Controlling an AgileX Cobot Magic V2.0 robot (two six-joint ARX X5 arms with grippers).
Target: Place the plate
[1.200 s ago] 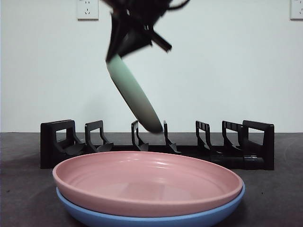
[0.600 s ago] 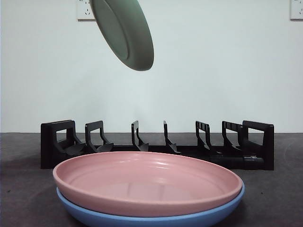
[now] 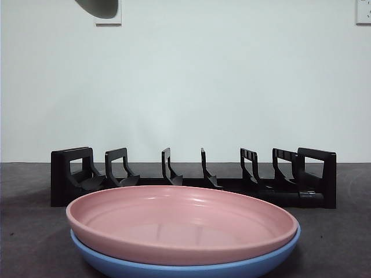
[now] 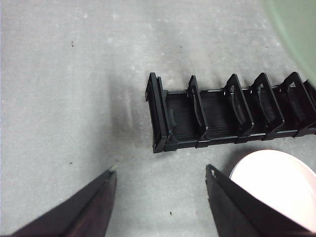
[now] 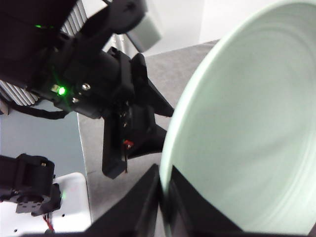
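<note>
The right gripper (image 5: 163, 210) is pinching the rim of the green plate (image 5: 247, 133), one jaw on each face of it, and the plate is hanging tilted, well up in the air. In the front view only a sliver of the plate (image 3: 99, 7) is showing at the top edge, high above the left end of the rack (image 3: 191, 176). The left gripper (image 4: 160, 195) is hovering with its jaws spread wide and nothing between them, looking down on the grey table (image 4: 74, 89) beside one end of the rack (image 4: 232, 116). In its view the green plate (image 4: 296, 29) is filling one corner, above the rack. Every slot in the rack is standing empty. In front of it, the pink plate (image 3: 182, 223) is sitting nested in the blue plate (image 3: 185, 269) on the table.
</note>
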